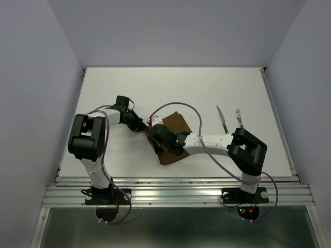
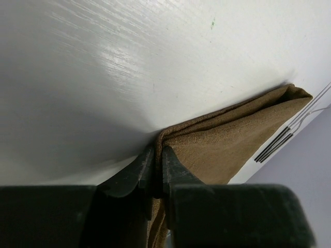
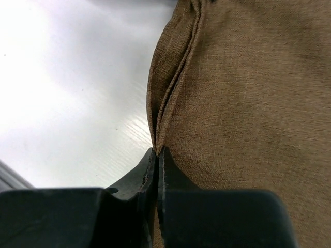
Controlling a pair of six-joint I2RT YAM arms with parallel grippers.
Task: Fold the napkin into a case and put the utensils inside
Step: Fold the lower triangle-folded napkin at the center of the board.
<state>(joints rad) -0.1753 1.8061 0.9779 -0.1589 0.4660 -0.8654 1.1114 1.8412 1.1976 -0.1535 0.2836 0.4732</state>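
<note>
**Two pinches on one edge, fold not finished yet**

Starting on the left: the left gripper point(image 2: 158, 153) is reaching in low over the white table point(image 1: 103, 88) and is clamping the folded edge of the thin dark brown cloth napkin point(image 2: 227, 139). A sliver of a gap is showing between the jaws with cloth bunched in it, so I'm reading that as grasping the napkin, not released.

The napkin itself is lying around the middle of the table, skewed on a diagonal. It's looking doubled over already, since stacked layers are showing along that edge. It isn't a narrow pouch yet, so I'm guessing we're mid-fold.

Moving right, the right gripper point(image 3: 156, 152) is sitting over the cloth with its jaws clenched tight on the same layered side edge, a bit nearer the arm bases than the left one.

Further right, the slim silver metal knife point(image 1: 222, 120) and the silver four-tined fork point(image 1: 239, 119) are lying side by side on bare table. They're apart from the napkin and nothing is touching them.

How I'd do this step well:
- Lift both pinches together and level, so the edge is staying straight between them.
- Carry it across in parallel, keeping the cloth lightly taut without dragging the bottom layer.
- Make sure each jaw is holding every layer it's meant to; thin cloth like this probably slips out easily.
- Lay the edge flush with the far side before letting go.
- Keep the swing short of the knife.
</note>
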